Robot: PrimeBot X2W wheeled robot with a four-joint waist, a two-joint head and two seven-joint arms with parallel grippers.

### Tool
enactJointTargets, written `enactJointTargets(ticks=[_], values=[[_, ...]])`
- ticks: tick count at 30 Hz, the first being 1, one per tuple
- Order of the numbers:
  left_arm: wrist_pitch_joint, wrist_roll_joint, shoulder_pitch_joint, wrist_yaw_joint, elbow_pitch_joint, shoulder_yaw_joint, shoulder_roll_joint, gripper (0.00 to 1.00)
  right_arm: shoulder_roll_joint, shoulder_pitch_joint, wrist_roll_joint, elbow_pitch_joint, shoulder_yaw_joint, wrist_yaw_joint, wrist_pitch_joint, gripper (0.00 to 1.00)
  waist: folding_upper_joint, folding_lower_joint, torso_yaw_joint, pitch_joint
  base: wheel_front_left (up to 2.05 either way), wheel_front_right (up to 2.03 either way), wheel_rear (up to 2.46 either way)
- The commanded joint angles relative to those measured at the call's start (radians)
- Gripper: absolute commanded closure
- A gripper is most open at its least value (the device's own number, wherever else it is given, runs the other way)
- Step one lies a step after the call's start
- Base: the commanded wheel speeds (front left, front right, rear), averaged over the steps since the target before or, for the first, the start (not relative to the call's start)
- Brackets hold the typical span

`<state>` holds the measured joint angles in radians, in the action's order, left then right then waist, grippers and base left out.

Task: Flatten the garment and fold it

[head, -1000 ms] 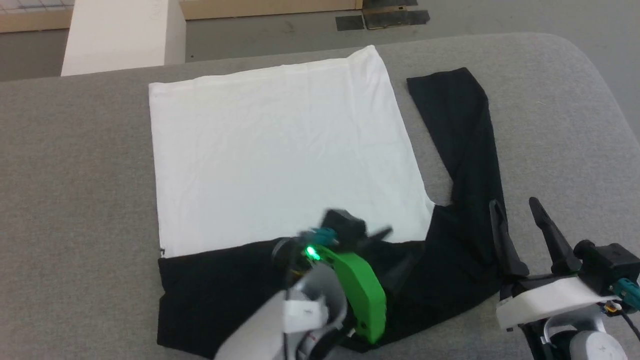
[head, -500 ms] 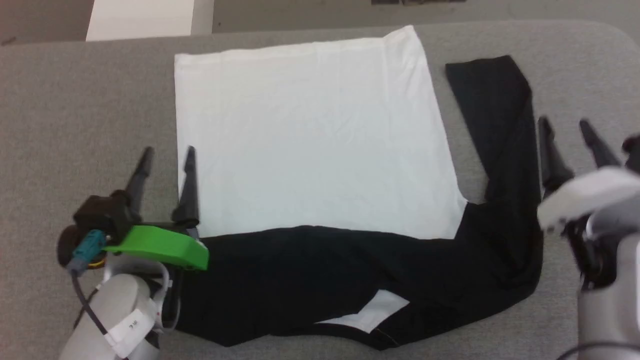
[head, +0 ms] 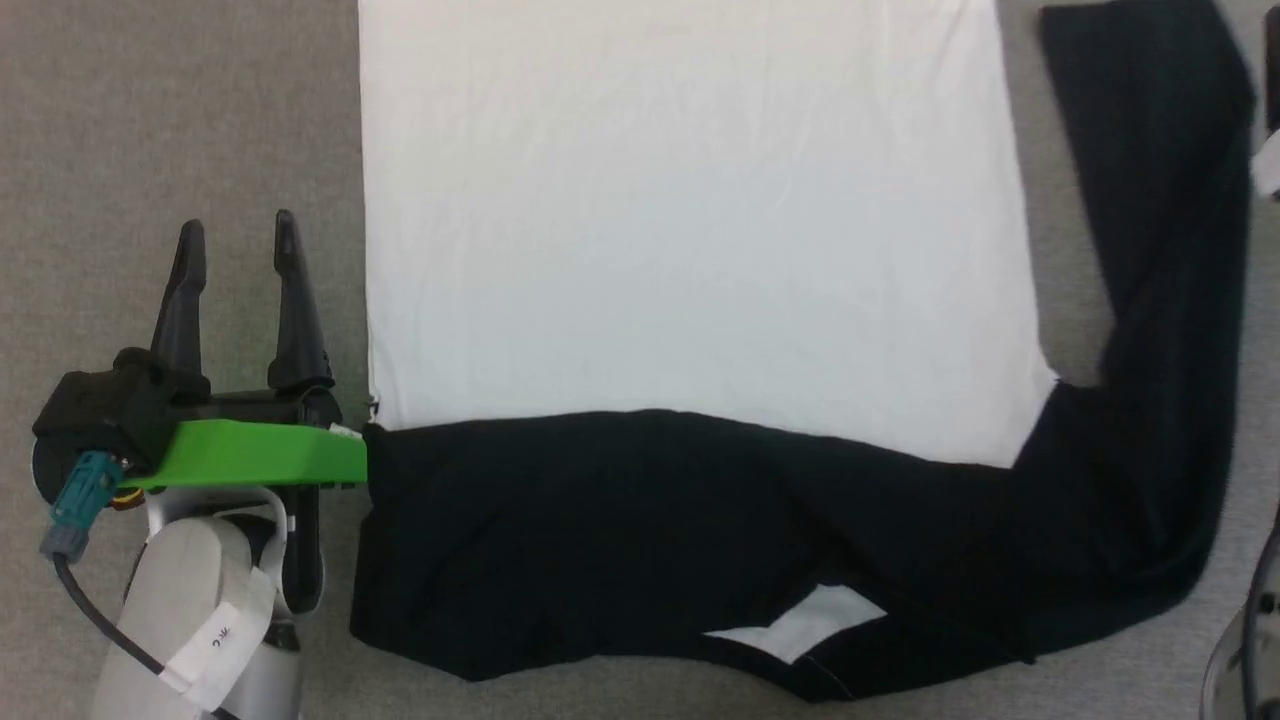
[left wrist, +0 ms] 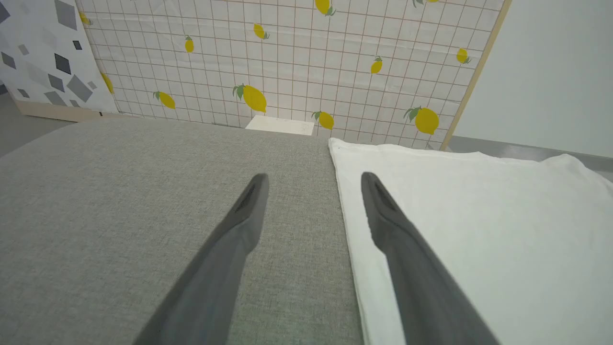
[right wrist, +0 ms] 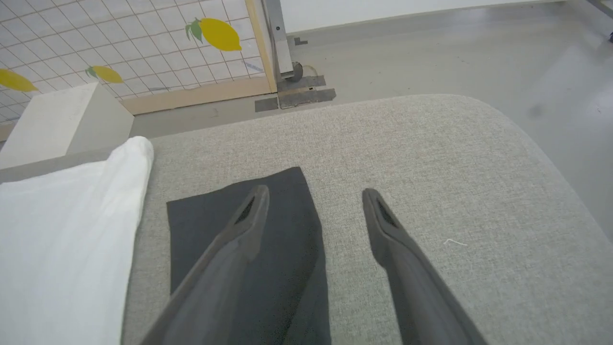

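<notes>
Left gripper (head: pixel 238 222) now beside garment (head: pixel 690 220)

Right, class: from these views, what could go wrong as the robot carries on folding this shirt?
1. The right end effector is open with just one finger over the free sleeve's cuff; closing there might pinch only a corner and twist the sleeve.
2. The folded black sleeve across the near edge of the garment looks rumpled; folding over it could lock in creases.
</notes>
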<state>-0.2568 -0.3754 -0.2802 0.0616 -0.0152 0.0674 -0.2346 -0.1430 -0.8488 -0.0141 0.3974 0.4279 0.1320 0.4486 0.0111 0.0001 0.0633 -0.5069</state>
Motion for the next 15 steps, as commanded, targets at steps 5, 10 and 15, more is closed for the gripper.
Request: enactJointTargets(ticks=[5, 10, 15], values=[[-0.005, 0.046, -0.031, -0.053, -0.001, -0.062, 0.060, 0.00, -0.024, -0.092, 0.062, 0.048, 0.045, -0.001, 0.111, 0.00, -0.0111, -0.0001, 0.079, -0.139, 0.00, 0.00, 0.00], [-0.005, 0.079, -0.031, -0.098, 0.005, -0.109, 0.098, 0.00, -0.029, -0.138, 0.086, 0.057, 0.060, -0.001, 0.215, 0.00, -0.0111, -0.0001, 0.079, -0.166, 0.00, 0.00, 0.00], [-0.005, 0.100, -0.024, -0.127, 0.015, -0.158, 0.119, 0.00, -0.029, -0.122, 0.093, 0.045, 0.049, -0.001, 0.313, 1.00, -0.0111, -0.0001, 0.064, -0.144, 0.00, 0.00, 0.00]])
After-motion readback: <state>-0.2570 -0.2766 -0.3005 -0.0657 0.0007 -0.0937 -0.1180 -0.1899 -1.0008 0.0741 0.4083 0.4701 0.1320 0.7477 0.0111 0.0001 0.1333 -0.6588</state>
